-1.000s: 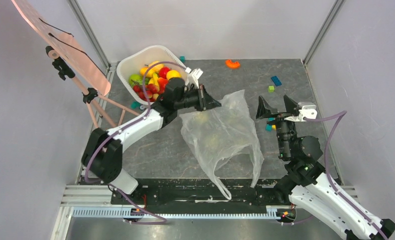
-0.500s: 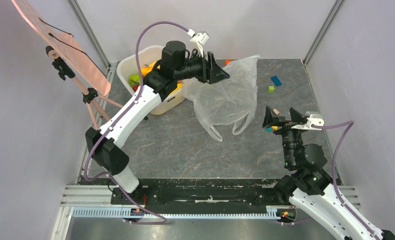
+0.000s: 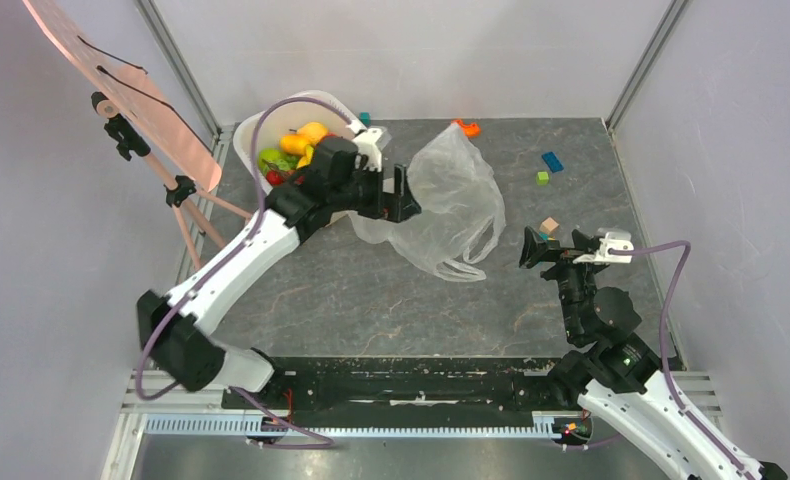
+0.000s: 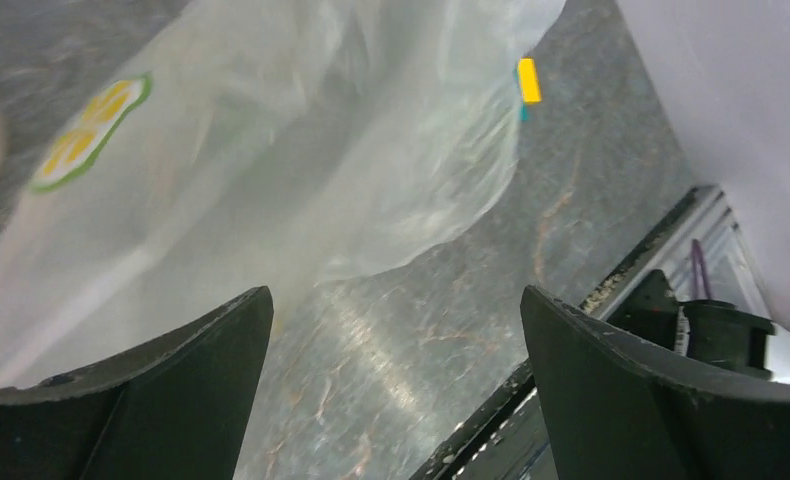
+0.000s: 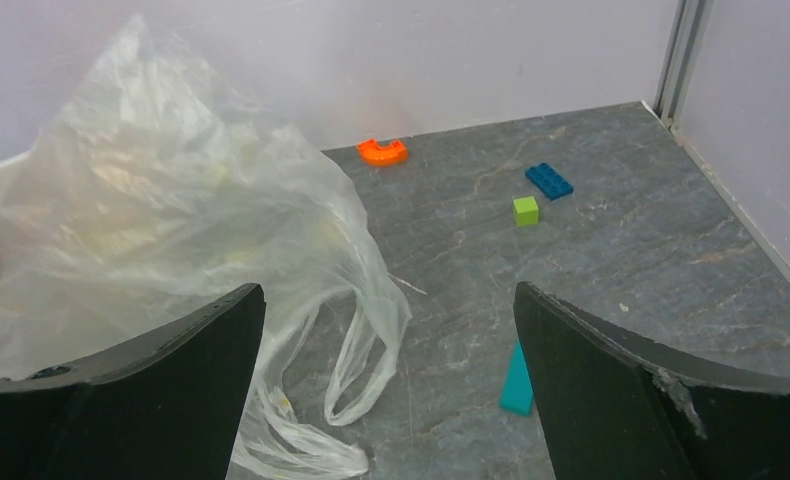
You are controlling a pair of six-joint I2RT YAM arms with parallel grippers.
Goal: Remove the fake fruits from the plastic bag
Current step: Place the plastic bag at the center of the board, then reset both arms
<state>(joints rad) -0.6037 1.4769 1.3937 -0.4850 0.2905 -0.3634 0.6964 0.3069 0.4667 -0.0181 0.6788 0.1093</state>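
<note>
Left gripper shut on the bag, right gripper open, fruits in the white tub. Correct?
No. The left gripper is open, not shut on the plastic bag: the left wrist view shows its jaws wide apart with nothing between them. The right gripper is open and the fake fruits are in the white tub.

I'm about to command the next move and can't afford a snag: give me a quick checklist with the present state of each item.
1. Left gripper open with nothing between its jaws: ok.
2. Right gripper open and empty: ok.
3. Plastic bag still falling to the table, gripped by neither arm: ok.
4. Bag emptied of fruit: cannot tell; faint yellowish patches show through the film.
5. Fake fruits sitting in the white tub: ok.
</note>
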